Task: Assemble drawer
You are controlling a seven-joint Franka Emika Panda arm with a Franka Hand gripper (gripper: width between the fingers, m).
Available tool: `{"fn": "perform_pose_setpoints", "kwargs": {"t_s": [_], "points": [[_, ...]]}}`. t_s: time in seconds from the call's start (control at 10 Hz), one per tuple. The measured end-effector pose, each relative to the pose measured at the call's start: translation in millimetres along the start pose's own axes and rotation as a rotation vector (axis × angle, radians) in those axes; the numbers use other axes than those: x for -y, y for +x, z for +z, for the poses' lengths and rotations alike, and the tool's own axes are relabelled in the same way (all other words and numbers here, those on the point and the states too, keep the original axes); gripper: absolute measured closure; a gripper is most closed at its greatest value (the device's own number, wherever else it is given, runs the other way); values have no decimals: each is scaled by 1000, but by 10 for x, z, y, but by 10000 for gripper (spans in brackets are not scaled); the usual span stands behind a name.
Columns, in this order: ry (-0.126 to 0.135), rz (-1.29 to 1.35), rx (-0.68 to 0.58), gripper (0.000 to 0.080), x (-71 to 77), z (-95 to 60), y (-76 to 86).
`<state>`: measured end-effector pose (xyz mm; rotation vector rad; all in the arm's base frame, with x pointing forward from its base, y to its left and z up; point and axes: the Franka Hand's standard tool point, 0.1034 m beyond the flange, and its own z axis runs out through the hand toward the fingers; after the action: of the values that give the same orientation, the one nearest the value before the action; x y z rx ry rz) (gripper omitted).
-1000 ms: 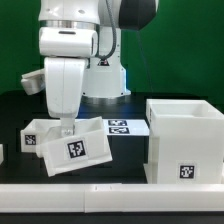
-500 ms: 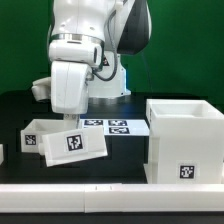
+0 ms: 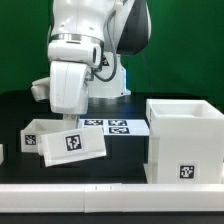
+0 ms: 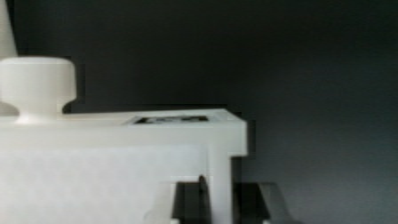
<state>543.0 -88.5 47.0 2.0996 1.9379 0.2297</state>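
1 casing [image 3: 185, 135] upright on bench [image 3: 120, 152], exterior view's right. 2 trays w/ tags at its left. Front tray [image 3: 76, 144] is tilted, wall pinched in nearly closed end effector [image 3: 68, 122], 1 knob [image 4: 36, 85] seen. Rear tray [image 3: 33, 133] just behind. 1 marker board [image 3: 115, 126] beyond.

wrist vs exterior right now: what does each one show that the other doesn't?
Wrist only: the dark fingers at the tray's wall. Exterior only: the casing, the marker board, a second tray and the arm. Both: the same tilted tray, its knob and the tag it carries.
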Motion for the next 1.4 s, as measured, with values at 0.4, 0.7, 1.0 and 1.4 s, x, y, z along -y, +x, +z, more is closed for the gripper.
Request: {"fn": "perform_pose_setpoints", "kwargs": {"t_s": [0.4,0.7,1.0,1.4], "points": [[-158,12,-4,761,28,46,18],[-136,34,-5,761,74,87,27],[-110,54,-8,761,96,91,52],[193,69,12,761,198,132,-19]]}}
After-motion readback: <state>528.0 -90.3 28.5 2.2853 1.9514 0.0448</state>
